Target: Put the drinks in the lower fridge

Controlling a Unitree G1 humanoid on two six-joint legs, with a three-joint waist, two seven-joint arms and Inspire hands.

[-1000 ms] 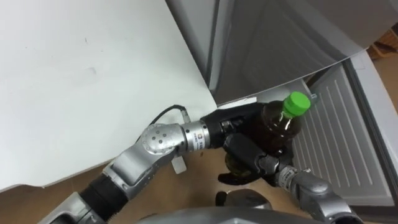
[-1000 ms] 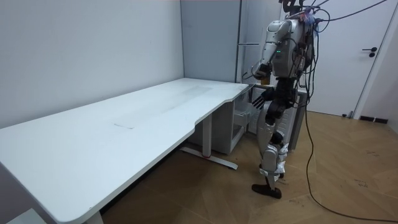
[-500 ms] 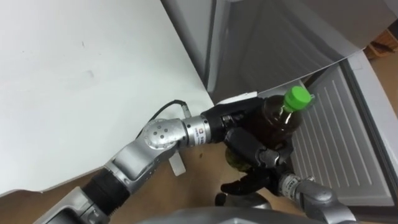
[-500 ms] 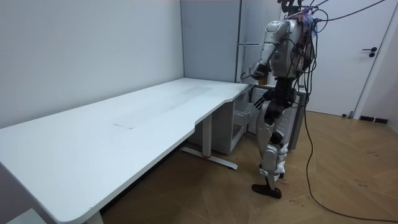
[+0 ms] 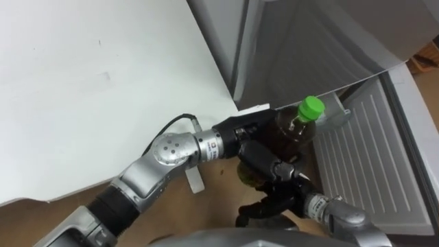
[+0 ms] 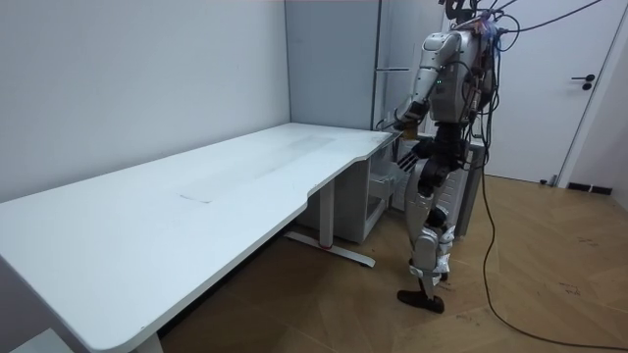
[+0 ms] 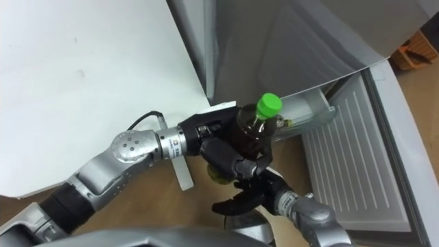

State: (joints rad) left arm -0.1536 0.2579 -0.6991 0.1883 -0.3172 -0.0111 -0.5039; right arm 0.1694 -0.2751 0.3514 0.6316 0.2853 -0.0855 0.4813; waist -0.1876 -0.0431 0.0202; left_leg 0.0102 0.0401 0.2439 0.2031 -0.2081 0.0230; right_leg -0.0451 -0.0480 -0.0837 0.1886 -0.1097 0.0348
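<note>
A dark bottle (image 5: 293, 132) with a green cap (image 5: 310, 107) is held upright in front of me, just off the white table's corner. My left hand (image 5: 236, 130) reaches in from the left and is shut on the bottle's body. My right hand (image 5: 264, 159) lies against the bottle's lower front, its fingers (image 5: 264, 206) spread apart below the base. The lower fridge door (image 5: 370, 165) stands open to the right, showing its white ribbed inner side. In the room view I stand by the fridge at the table's far end with the bottle (image 6: 406, 118) at waist height.
The white table (image 5: 82, 89) fills the left side. The tall grey fridge front (image 5: 309, 41) rises behind the bottle. A small door shelf (image 5: 336, 115) sits just right of the cap. Wooden floor shows below.
The bottle and my left hand have shifted a little to the left. My right hand's fingers are still spread out below the bottle's base.
</note>
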